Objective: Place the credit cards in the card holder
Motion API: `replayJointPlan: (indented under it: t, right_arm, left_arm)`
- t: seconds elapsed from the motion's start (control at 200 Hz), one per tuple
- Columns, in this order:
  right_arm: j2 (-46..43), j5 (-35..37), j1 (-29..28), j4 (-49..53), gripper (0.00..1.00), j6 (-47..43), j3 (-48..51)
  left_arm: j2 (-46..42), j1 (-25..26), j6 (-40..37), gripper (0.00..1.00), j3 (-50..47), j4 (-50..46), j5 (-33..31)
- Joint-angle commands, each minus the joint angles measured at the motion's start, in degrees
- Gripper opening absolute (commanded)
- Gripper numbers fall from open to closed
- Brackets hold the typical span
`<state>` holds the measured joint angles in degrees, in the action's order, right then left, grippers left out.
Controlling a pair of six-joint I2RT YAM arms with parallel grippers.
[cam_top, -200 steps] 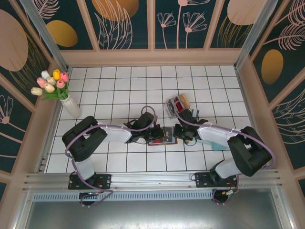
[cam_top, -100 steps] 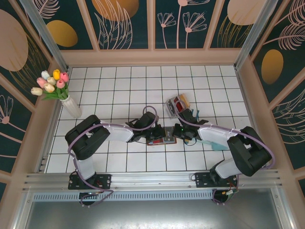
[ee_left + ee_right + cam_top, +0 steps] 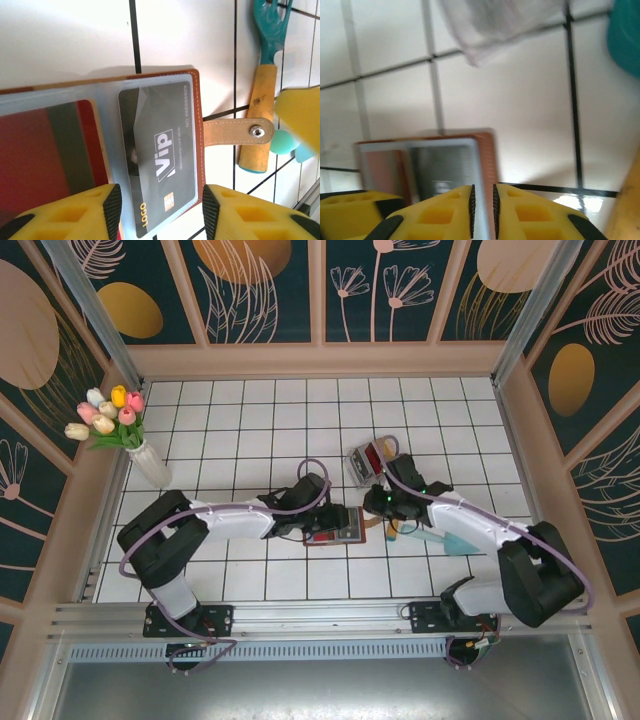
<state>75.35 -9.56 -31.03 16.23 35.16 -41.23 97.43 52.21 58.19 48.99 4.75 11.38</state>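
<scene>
A tulip vase (image 3: 152, 466) stands well apart from a clear box (image 3: 370, 461).

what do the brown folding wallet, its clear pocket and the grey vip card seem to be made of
Brown folding wallet: likely leather or an imitation, matte, pale stitching along its edge, metal snap on the tab.
Clear pocket: thin glossy plastic film; a pale sheen lies across it.
Grey VIP card: probably stiff plastic, smooth, with printed lettering and a chip.

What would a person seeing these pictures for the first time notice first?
The open brown card holder in the middle of the table, with a grey VIP card in its clear pocket beside a red card. The left gripper hangs open over it. Bright tulips stand at the table's left edge.
</scene>
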Motion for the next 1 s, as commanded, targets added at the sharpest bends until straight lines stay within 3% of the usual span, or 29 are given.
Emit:
replayJointPlan:
  t: [0.0,0.135,0.215,0.33,0.435,0.616,0.996]
  right_arm:
    - [-3.3,0.0,3.0,4.2,0.25,-5.6,-6.3]
    - [0.0,9.3,6.5,10.5,0.29,-14.2,-15.0]
    - [4.3,15.2,8.2,12.7,0.33,-19.6,-19.2]
    - [10.4,18.4,10.4,13.7,0.37,-25.1,-24.4]
    - [15.9,19.1,10.6,15.9,0.46,-28.8,-29.6]
    - [22.2,17.9,11.0,17.1,0.48,-31.2,-34.7]
    - [27.5,17.0,11.0,18.0,0.53,-32.1,-38.2]
  left_arm:
    - [-3.0,0.1,-2.8,0.54,0.9,-4.1,-3.1]
    - [-5.1,-0.5,-3.5,0.59,2.3,-5.4,-5.8]
    - [-5.3,-3.1,-3.2,0.62,2.5,-2.2,-3.1]
    - [-0.9,-7.6,-2.0,0.64,6.3,1.4,1.6]
    - [5.3,-9.6,-1.7,0.66,14.3,1.2,2.8]
    - [15.5,-11.2,-1.4,0.63,26.7,-3.0,2.2]
    - [26.6,-12.3,-0.4,0.57,36.5,-4.8,2.6]
